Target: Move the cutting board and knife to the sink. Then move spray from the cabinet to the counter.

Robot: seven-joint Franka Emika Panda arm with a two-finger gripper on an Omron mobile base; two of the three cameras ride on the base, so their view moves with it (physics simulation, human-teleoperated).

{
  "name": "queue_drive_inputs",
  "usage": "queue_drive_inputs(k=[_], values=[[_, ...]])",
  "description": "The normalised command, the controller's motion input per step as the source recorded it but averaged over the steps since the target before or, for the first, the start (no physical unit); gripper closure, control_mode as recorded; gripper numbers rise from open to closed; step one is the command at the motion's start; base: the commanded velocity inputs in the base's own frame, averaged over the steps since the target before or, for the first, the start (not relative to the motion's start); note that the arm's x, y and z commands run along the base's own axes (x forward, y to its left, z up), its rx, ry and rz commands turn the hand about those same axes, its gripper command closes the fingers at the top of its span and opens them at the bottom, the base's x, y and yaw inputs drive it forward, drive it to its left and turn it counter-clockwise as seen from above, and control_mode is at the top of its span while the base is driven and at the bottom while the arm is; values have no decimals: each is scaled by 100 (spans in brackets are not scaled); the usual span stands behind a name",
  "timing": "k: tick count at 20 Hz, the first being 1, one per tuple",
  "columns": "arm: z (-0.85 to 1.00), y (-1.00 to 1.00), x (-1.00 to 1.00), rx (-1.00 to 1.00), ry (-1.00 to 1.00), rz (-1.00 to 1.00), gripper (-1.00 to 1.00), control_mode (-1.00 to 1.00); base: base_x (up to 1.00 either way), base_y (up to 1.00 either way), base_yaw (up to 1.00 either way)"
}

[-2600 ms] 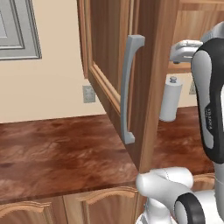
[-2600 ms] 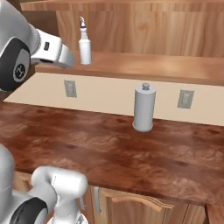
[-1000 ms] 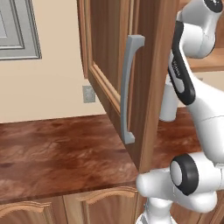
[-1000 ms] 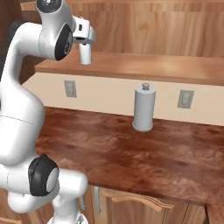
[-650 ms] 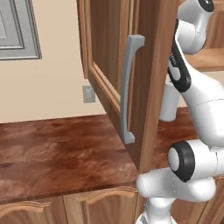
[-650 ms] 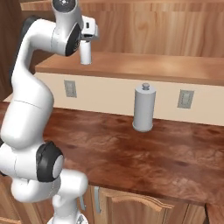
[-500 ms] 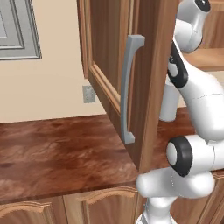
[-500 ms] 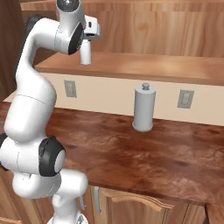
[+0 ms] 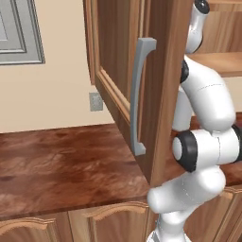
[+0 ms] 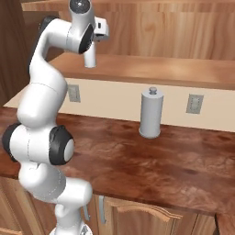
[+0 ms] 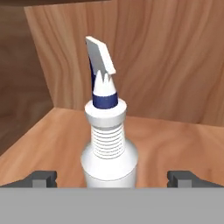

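The spray (image 11: 109, 144) is a white bottle with a blue collar and a white trigger nozzle. It stands upright on the wooden cabinet shelf (image 11: 52, 135). My gripper (image 11: 113, 178) is open, with one fingertip (image 11: 41, 178) on each side of the bottle's base and apart from it. In the right base view the arm reaches up to the shelf, and the spray (image 10: 90, 58) shows just below the hand. The reddish-brown counter (image 10: 137, 160) lies below. The cutting board, the knife and the sink are out of view.
The open cabinet door (image 9: 156, 85) with its grey handle (image 9: 139, 94) hangs just left of the arm. A white cylinder (image 10: 151, 113) stands on the counter under the shelf. Wall outlets (image 10: 195, 103) sit on the backsplash.
The arm has drawn upright and swung its hand in to the spray on the shelf. The bottle has not moved, and the jaws have stayed open.
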Motion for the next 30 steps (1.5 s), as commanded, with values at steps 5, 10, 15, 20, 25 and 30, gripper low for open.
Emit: queue_drive_inputs(k=[5,10,15,20,25,30], values=[[-2,1,59,0,0,0,-100,-100,0,0,0],[0,0,50,0,0,0,-100,-100,0,0,0],[0,5,39,0,0,0,100,-100,0,0,0],[0,1,14,0,0,0,100,-100,0,0,0],[0,0,1,0,0,0,100,-100,0,0,0],[0,0,-35,0,-1,0,100,-100,0,0,0]])
